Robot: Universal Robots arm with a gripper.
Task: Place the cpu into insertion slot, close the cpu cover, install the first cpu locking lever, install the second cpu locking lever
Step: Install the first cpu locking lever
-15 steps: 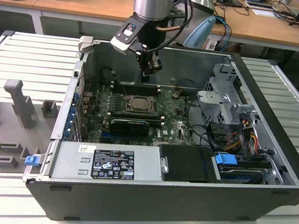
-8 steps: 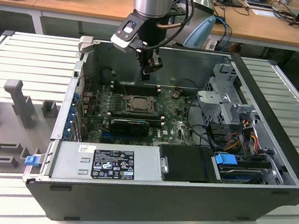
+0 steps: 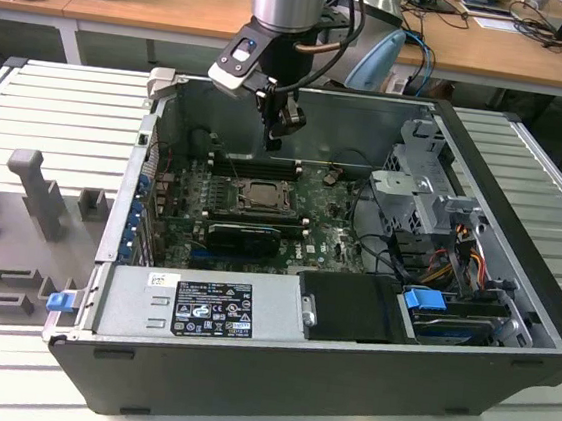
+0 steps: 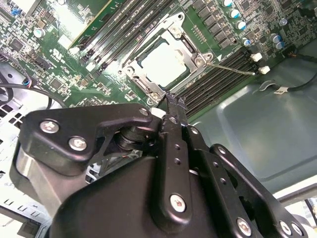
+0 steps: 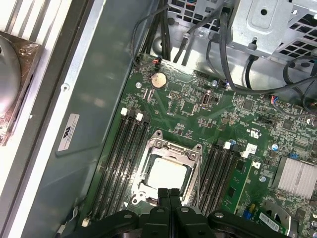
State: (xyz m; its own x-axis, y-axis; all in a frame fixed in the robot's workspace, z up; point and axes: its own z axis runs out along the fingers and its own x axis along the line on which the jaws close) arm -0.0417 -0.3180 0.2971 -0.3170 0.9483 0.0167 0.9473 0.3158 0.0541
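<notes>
The cpu (image 5: 166, 174) lies in the insertion slot (image 3: 253, 193) on the green board, its pale metal top showing in both wrist views (image 4: 165, 62). The cpu cover (image 5: 171, 148) lies flat over it, framing the chip (image 4: 197, 60). A thin metal locking lever (image 4: 232, 68) runs out from the socket's edge over the memory slots. My gripper (image 3: 276, 138) hangs above the socket's far side, fingers pressed together with nothing between them. Its tips (image 4: 173, 102) hover near the socket's edge (image 5: 168, 192).
Long black memory slots (image 5: 124, 153) flank the socket on both sides. A metal drive cage (image 3: 420, 175) and bundled cables (image 3: 457, 259) fill the case on the exterior view's right. The power supply (image 3: 200, 308) sits along the case's near wall. A grey fixture (image 3: 37, 190) stands outside.
</notes>
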